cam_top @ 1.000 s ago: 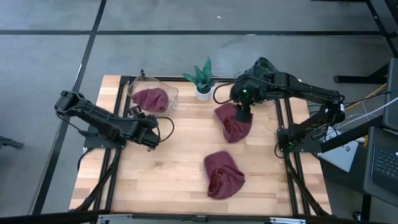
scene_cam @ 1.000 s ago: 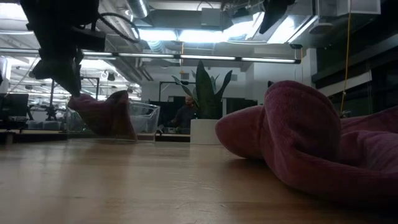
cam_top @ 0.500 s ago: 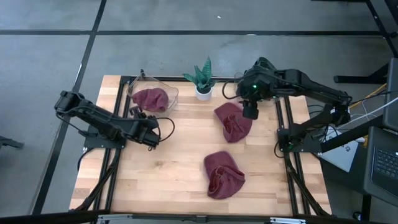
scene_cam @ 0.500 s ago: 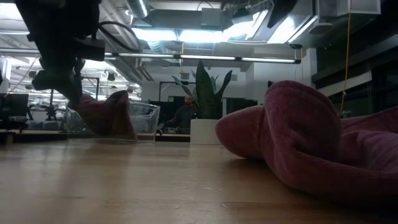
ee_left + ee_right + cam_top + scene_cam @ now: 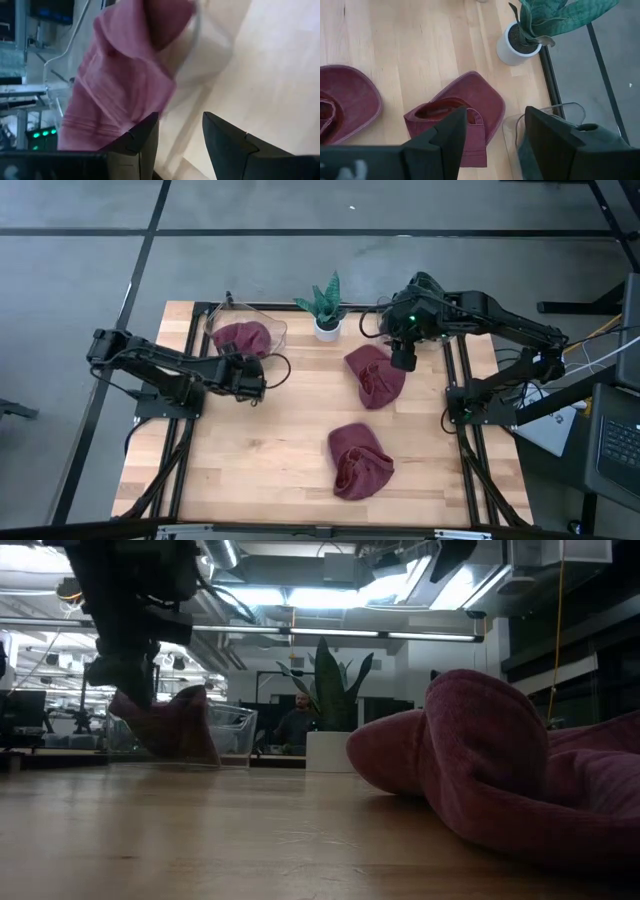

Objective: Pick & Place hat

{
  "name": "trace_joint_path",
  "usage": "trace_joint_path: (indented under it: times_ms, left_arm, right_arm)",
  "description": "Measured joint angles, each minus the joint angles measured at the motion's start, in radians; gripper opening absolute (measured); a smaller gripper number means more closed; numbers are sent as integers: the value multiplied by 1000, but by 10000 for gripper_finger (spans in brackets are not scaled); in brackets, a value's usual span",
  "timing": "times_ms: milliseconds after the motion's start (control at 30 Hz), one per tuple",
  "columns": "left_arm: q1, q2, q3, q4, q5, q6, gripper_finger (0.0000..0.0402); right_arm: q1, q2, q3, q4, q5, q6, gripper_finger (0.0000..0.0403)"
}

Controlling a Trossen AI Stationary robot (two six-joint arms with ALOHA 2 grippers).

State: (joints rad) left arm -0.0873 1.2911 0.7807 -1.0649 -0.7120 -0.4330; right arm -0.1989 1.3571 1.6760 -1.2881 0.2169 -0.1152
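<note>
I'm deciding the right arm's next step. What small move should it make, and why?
Probably lower the open right gripper onto the nearest hat: it hangs empty beside that hat, which lies outside the clear bin.

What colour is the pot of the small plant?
The pot is white; it shows best in the right wrist view.

The low view's edge crops the nearest maroon hat (image 5: 500, 780); the distant person (image 5: 297, 723) is indistinct.
</note>
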Motion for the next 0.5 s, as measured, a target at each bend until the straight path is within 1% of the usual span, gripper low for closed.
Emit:
trace_joint_path:
  times_ms: [167,333,500]
  left_arm:
    - [63,6,0,5,17,41,148]
    - [99,22,0,41,-33,133,148]
    - [147,43,0,56,-30,194,148]
  right_arm:
    - [0,0,0,0,0,-6,200]
    - [0,0,0,0,0,-9,200]
    - [0,0,-1,0,0,-14,200]
